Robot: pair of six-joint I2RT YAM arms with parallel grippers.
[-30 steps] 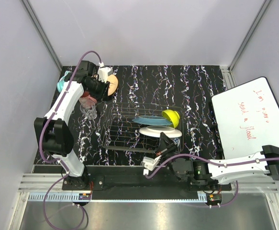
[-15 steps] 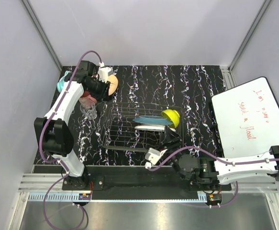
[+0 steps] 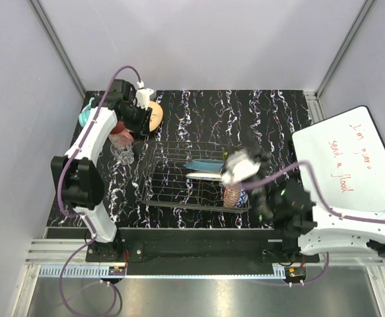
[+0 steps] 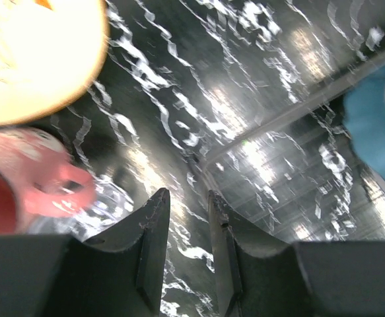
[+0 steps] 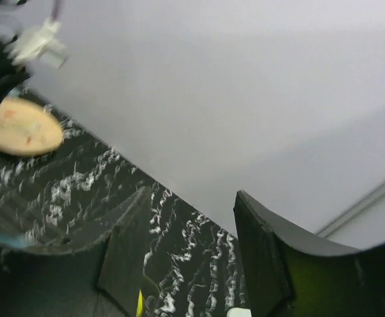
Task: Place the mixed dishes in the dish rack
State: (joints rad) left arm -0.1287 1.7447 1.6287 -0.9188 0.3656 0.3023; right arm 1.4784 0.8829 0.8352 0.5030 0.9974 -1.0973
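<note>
Top external view: dish rack [image 3: 166, 179] holding teal plate [image 3: 202, 164], white plate [image 3: 202, 176], and red patterned bowl [image 3: 232, 196] at its 4 o'clock corner. Left gripper [image 4: 187, 198], at the rack's 10 o'clock beside tan floral plate [image 3: 155, 116]: jaws slightly parted, empty. Right gripper [image 5: 192, 198]: jaws apart, empty.

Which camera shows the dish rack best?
The top external view: the dish rack shows nearly whole from above, with only its right end partly hidden by the right arm. The left wrist view catches just one blurry wire corner. The right wrist view shows no rack I can make out.
</note>
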